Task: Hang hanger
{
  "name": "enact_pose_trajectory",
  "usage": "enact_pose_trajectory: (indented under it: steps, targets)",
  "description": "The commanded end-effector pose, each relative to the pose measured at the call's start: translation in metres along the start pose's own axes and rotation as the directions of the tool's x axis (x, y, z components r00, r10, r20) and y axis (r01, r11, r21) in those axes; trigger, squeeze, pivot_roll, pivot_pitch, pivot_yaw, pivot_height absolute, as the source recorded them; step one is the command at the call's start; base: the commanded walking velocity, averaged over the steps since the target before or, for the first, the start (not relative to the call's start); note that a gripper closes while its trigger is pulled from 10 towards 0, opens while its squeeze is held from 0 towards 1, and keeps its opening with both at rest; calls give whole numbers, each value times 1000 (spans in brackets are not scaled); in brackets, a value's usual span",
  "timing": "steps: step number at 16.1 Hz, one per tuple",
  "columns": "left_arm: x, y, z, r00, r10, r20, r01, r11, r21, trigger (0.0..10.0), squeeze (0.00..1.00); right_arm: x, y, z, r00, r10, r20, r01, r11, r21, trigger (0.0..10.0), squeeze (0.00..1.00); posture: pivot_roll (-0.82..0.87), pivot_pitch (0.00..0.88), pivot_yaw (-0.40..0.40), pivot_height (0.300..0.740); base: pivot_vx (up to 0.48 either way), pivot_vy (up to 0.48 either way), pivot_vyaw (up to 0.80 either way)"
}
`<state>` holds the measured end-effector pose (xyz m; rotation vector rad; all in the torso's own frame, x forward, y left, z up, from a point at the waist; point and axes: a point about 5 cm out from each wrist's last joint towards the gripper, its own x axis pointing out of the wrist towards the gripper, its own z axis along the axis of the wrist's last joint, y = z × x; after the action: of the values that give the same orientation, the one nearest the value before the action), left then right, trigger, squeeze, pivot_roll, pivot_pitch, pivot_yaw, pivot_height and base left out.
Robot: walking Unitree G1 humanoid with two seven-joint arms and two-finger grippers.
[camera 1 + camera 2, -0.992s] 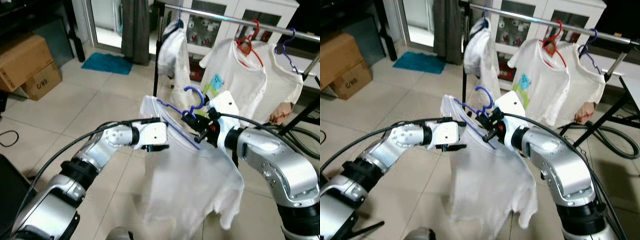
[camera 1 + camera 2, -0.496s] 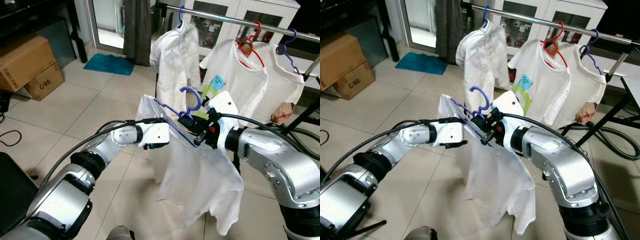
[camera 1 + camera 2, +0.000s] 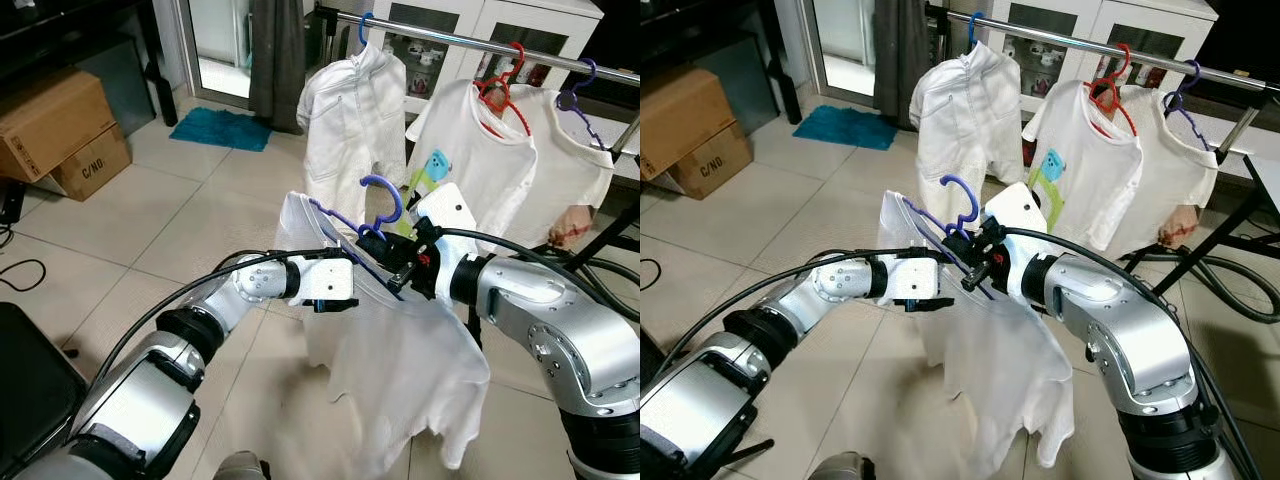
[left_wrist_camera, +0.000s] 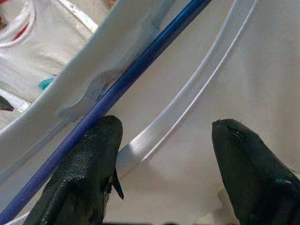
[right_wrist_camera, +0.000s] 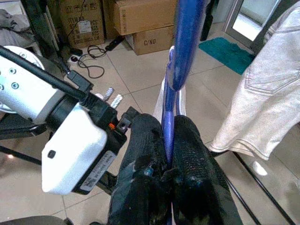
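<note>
Left eye view, largest first: tiled floor [image 3: 120, 230] across the lower and left frame, with cardboard boxes [image 3: 55, 130] at the left edge and a teal mat [image 3: 222, 128] near the upper left. Along the top, a silver clothes rail [image 3: 470, 40] carrying three hung garments: a white shirt on a blue hanger [image 3: 355, 115] at upper centre, a white T-shirt with a cartoon print on a red hanger [image 3: 470, 140] to its right, and another white shirt on a purple hanger [image 3: 570, 150] at the upper right. At frame centre, below the rail and apart from it, a white T-shirt [image 3: 400, 350] draped on the blue-purple hanger [image 3: 380, 205], its hook pointing up, the cloth hanging down toward the lower centre. Right hand [image 3: 385, 252] reaching in from the right side, clamped tight on the hanger's neck just under the hook; seen in the right wrist view as two black fingers [image 5: 192, 159] pressed together around the blue wire. Left hand [image 3: 330, 290] reaching in from the lower left, just beside the shirt's shoulder at centre; in the left wrist view its fingers [image 4: 89, 164] spread wide, gripping nothing, with the white fabric and the blue hanger bar right in front.
</note>
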<state>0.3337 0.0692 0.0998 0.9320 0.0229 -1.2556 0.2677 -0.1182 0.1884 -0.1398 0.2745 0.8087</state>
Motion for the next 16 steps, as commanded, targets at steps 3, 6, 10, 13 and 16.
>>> enact_pose_trajectory:
  steps: [3,6,10,13,16]
  targets:
    - [2,2,-3,998,-25,-54,26,1000,13,0,0,1,7,11,998,45,32,-44,999,-25,0,0,0,0,-51,740,0,0,0]
    - [1,0,-7,996,-49,-71,49,999,8,0,0,1,7,11,998,43,36,-43,999,-22,0,0,1,0,-49,740,0,0,0]
    - [0,-4,-8,995,-73,-61,73,997,0,0,0,1,6,11,999,36,34,-36,999,-17,0,0,1,0,-46,740,0,0,0]
    - [0,-6,-4,996,-94,-1,94,996,-6,0,0,1,5,9,999,29,30,-29,1000,-12,0,0,3,0,-44,740,0,0,0]
    - [0,-9,1,991,-117,59,118,993,-22,0,0,1,4,9,999,25,28,-25,1000,-9,0,0,5,0,-44,740,0,0,0]
